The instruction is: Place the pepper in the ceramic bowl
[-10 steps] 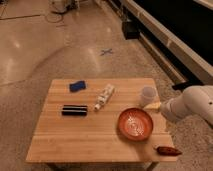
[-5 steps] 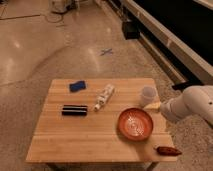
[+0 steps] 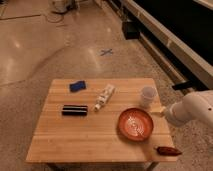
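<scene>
- Pepper [image 3: 168,150]: lies flat at the front right corner of the wooden table [image 3: 90,140], near the edge, apart from the bowl.
- Ceramic bowl [image 3: 136,124]: just behind and left of the pepper, upright.
- Gripper [image 3: 161,110]: at the table's right edge, beside the bowl's right rim, on a white arm [image 3: 192,107]; fingers spread wide, holding nothing.
- Black bar [image 3: 74,109]: on the left half.
- White tube [image 3: 104,96]: mid-table, lying diagonally.
- Translucent cup [image 3: 148,95]: just behind the bowl, near the gripper.
- Blue cloth [image 3: 77,86]: far left.
- Blue cross [image 3: 106,51]: on the floor beyond.
</scene>
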Available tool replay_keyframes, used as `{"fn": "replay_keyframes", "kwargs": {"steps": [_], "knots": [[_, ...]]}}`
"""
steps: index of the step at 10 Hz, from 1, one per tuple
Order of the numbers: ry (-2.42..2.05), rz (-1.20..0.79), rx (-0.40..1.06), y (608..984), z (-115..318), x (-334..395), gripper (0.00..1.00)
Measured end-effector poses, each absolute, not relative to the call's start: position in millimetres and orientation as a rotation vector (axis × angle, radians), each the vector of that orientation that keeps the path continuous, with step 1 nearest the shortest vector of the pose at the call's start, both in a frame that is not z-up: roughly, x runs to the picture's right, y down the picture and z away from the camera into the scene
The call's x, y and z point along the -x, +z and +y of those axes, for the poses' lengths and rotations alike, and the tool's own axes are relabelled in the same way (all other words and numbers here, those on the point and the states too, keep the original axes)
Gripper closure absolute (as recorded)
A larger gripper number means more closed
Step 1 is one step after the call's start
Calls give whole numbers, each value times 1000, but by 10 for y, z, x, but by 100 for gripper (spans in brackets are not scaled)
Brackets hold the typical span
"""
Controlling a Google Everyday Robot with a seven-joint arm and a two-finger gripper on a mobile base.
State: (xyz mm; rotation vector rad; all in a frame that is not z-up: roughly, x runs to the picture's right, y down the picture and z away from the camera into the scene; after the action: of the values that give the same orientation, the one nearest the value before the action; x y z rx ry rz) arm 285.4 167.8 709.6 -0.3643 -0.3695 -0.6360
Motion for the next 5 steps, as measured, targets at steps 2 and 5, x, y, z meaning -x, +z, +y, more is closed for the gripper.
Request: {"fn": "replay_keyframes", "kwargs": {"steps": [2,5], "knots": [[-563,-323,396,7181,1821,-3129,20],[-489,-290,438,7239,2093,-3388,20]]}}
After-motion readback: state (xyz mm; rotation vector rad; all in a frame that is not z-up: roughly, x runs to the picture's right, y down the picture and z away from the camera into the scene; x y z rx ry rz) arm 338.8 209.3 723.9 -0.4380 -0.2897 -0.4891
